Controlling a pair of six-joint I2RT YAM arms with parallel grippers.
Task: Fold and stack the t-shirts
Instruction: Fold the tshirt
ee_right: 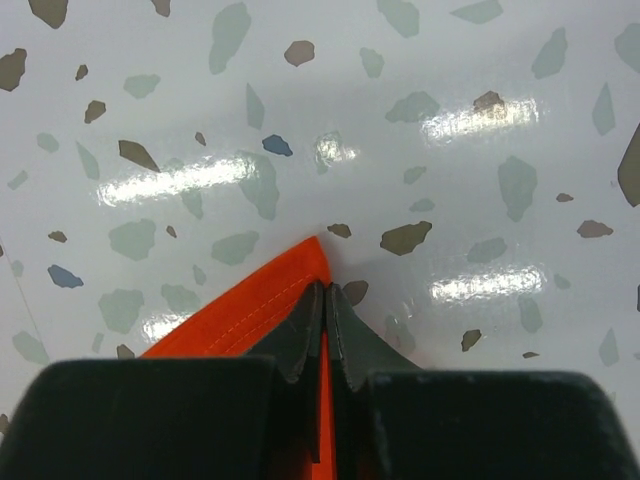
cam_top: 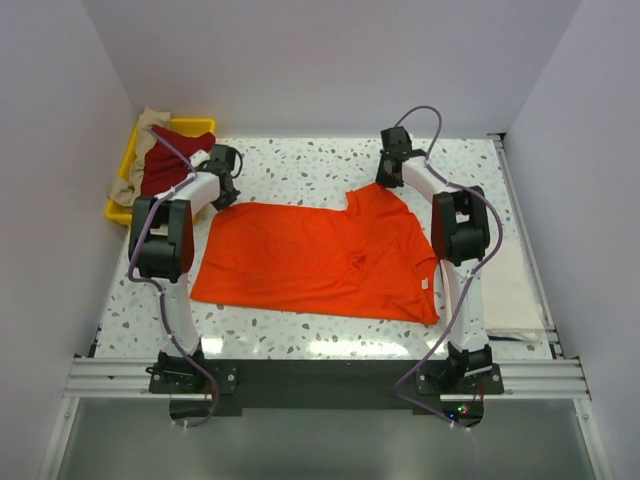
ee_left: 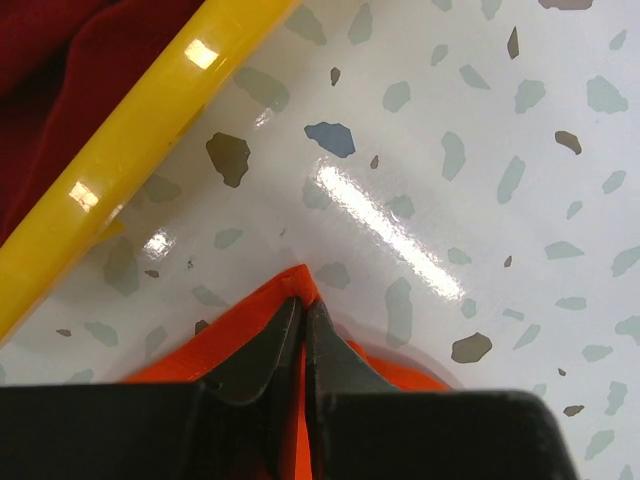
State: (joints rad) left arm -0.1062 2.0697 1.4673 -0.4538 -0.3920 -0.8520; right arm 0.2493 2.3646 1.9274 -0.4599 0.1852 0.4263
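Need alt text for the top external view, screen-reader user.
An orange t-shirt lies spread out on a speckled table, the left gripper and right gripper each at a far corner. A yellow tray far left holds a dark red shirt and a beige shirt; folded cream-white cloth sits at the right edge.

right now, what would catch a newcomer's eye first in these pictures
The bright orange cloth t-shirt lies spread flat in the middle, pinched at its far edge by the left gripper and the right gripper. At far left, a yellow plastic tray holds a dark red shirt and a beige shirt.
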